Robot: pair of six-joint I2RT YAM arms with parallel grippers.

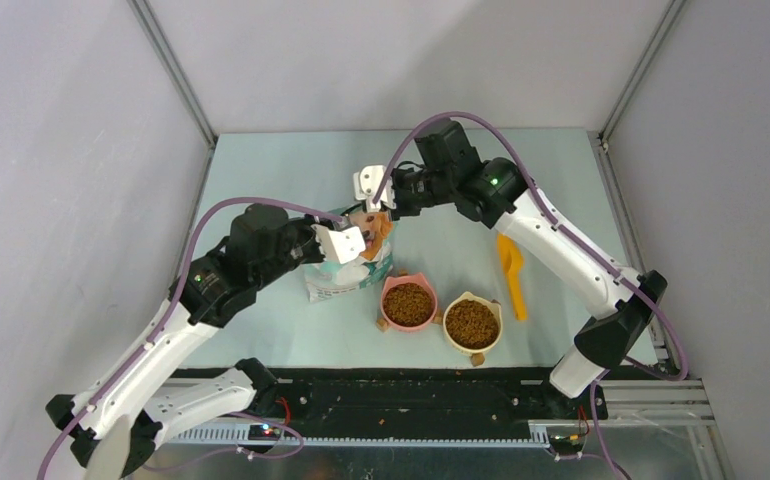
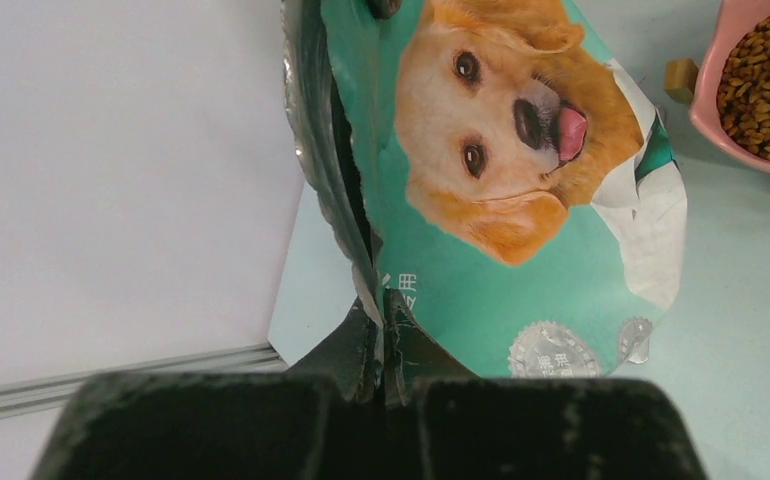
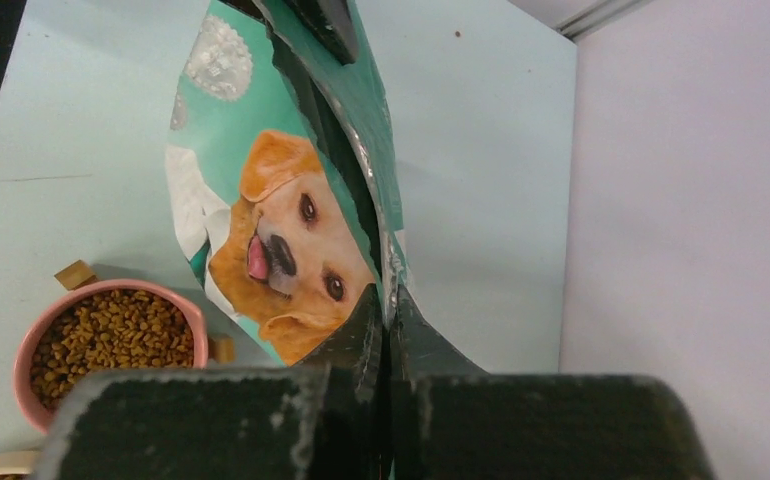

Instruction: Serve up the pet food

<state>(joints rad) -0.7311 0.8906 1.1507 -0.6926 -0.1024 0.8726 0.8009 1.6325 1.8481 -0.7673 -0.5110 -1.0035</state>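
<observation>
Nearest the arm bases, pet food (image 1: pixel 409 301) fills the pink bowl (image 1: pixel 385 301) and the yellow bowl (image 1: pixel 449 327) on the desk (image 1: pixel 291 170). Just behind, the left claw (image 2: pixel 383 340) and the right claw (image 3: pixel 386 330) are each clamped on the top edge of the dog-print foil bag (image 1: pixel 346 275).

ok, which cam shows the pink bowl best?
Top external: the whole pink bowl shows, filled with pet food, beside the yellow bowl. Right wrist catches most of it, its lower edge hidden. Left wrist shows only a slice at the frame corner.
</observation>
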